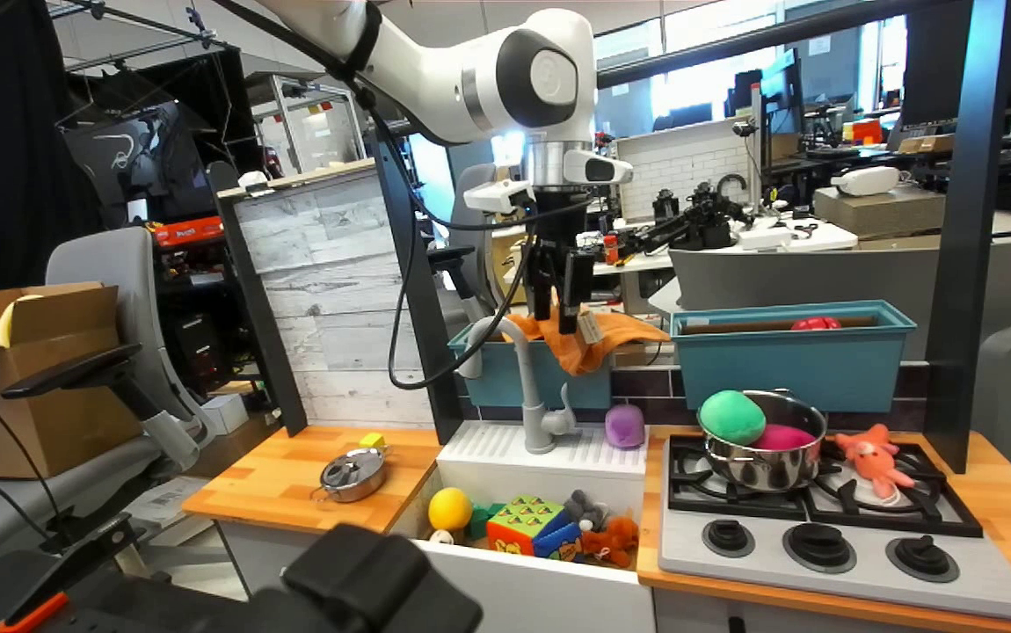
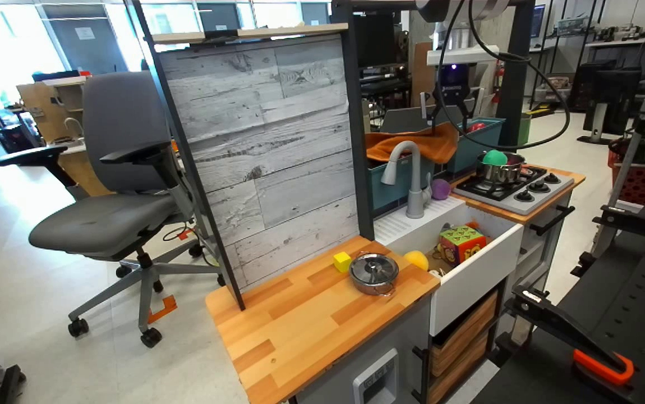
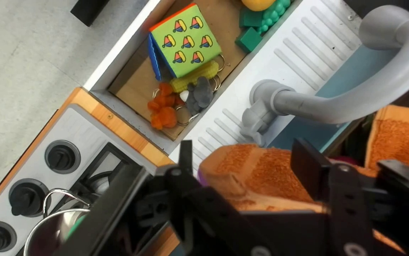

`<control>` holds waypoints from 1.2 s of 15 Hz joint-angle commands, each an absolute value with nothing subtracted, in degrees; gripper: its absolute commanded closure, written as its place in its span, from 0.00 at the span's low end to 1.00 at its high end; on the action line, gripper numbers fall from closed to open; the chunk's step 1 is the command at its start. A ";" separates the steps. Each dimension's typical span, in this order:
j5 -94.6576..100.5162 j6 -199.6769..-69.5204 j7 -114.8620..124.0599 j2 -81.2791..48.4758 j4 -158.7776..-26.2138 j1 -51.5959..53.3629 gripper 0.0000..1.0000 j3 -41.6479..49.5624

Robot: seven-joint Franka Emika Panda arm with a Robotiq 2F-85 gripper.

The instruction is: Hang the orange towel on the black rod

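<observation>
The towel (image 3: pixel 268 167) is orange with paler bands, the rod (image 1: pixel 734 42) black. Grey grain streaks the whitish panel (image 2: pixel 277 134); mixed honey-browns patch the tabletop (image 2: pixel 300 320). The cube (image 3: pixel 190 42) repeats red, yellow and blue motifs on light green; the faucet (image 3: pixel 332 108) is grey.

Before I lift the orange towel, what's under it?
The teal planter behind the faucet: the orange towel lies across its top in both exterior views. Most of the planter's inside is covered, so what it holds there can't be seen.
</observation>
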State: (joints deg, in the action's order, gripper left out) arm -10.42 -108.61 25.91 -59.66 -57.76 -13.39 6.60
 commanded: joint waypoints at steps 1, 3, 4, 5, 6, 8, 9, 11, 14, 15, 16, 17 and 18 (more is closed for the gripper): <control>-11.32 -106.68 25.35 -61.75 -53.77 -13.44 0.58 5.96; -11.19 -107.64 25.51 -61.71 -53.88 -13.27 0.73 6.12; -11.14 -107.82 25.48 -61.58 -53.88 -13.23 0.80 6.15; -11.19 -107.97 25.45 -61.42 -53.94 -13.24 0.88 6.11; -10.84 -109.00 25.60 -60.93 -54.65 -13.20 0.95 5.91; -10.55 -113.08 25.83 -60.68 -55.38 -12.80 1.00 6.32; -10.26 -115.08 26.20 -60.68 -55.55 -12.55 1.00 6.64; -9.27 -116.52 26.96 -60.03 -56.74 -11.97 0.99 7.48; -5.40 -108.24 24.99 -55.88 -61.73 -10.74 0.99 9.40; -4.20 -106.19 23.76 -53.92 -63.90 -10.65 0.99 9.59; -2.95 -103.91 21.88 -51.77 -66.06 -10.62 0.99 9.75; -1.43 -102.15 19.67 -49.07 -68.80 -10.52 0.99 9.97; 0.43 -100.64 17.68 -47.13 -70.72 -10.27 0.99 10.16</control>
